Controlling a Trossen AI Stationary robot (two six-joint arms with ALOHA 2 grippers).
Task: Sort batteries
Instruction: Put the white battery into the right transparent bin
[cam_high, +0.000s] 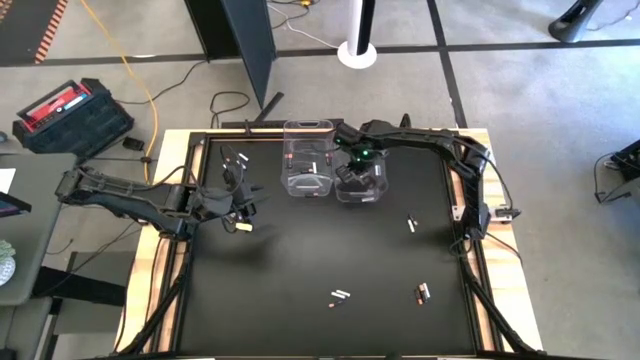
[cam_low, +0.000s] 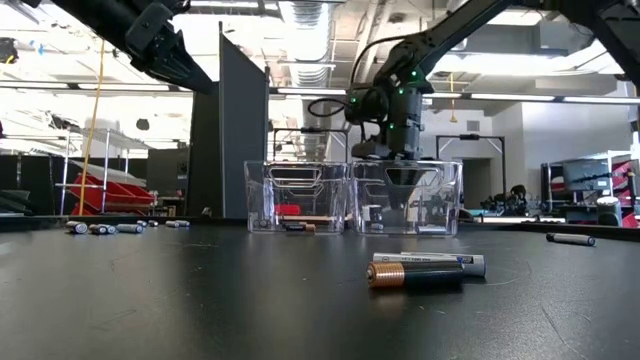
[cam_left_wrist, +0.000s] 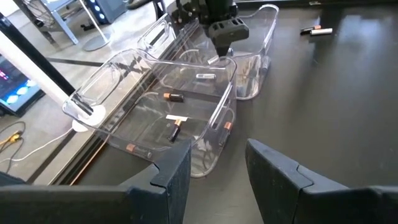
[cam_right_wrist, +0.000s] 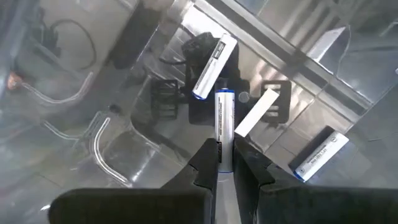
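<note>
Black matting is covering the bench (cam_high: 300, 260), which is standing on a grey floor crossed by dark tape lines, with a red-and-black case (cam_high: 68, 112) lying off to one side and an open workshop of ceiling lights and racks showing behind. Two clear plastic bins are sitting side by side at the far edge: the left bin (cam_high: 307, 160) is holding dark copper-ended cells, the right bin (cam_high: 362, 180) white ones. The right tool (cam_right_wrist: 225, 163) is hanging inside the right bin, pinching a white cylindrical battery with a blue band (cam_right_wrist: 224, 127) between its fingertips above other white cells. This looks like the drop-off step; the next move seems to call for parting the fingers, then lifting clear of the walls. The left tool (cam_left_wrist: 217, 171) is hovering with fingers apart near the left bin, carrying nothing. More loose batteries (cam_high: 341, 296) are waiting on the mat, with a dark copper-tipped one beside a white one nearer the front.
</note>
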